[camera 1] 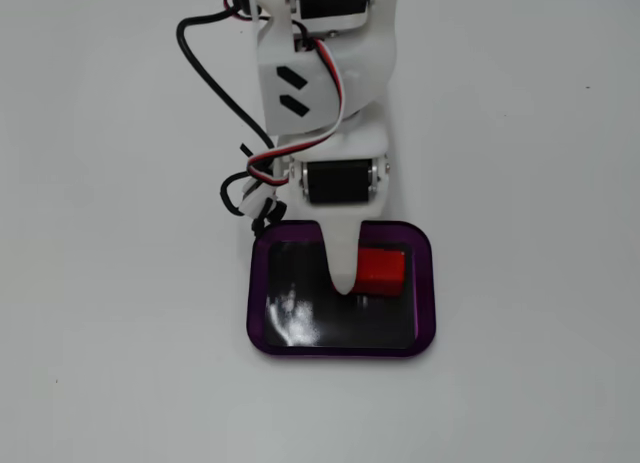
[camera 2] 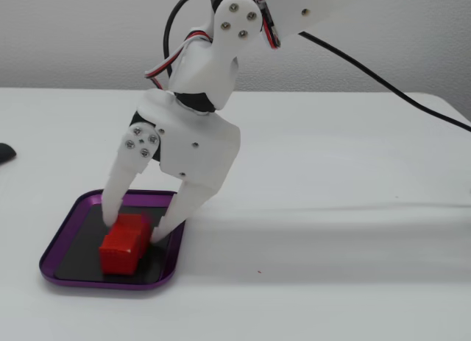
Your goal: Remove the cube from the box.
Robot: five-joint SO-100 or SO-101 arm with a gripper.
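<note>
The red cube [camera 1: 383, 268] [camera 2: 124, 243] lies in the box [camera 1: 430, 283] [camera 2: 65, 233], a shallow purple-rimmed tray with a glossy black floor. My white gripper [camera 1: 345, 265] [camera 2: 135, 227] reaches down into the tray with its fingers closed against the cube's rear end. In a fixed view from the side, one fingertip [camera 2: 112, 217] presses the cube's left side and the other [camera 2: 159, 233] its right, and the cube sits tilted. In a fixed view from above, the upper finger [camera 1: 344, 273] covers the cube's left end and hides the lower finger.
Black and red-white cables [camera 1: 215, 93] loop off the arm behind the tray. A dark object [camera 2: 4, 152] lies at the left edge of the white table. A black cable [camera 2: 383, 82] runs off to the right.
</note>
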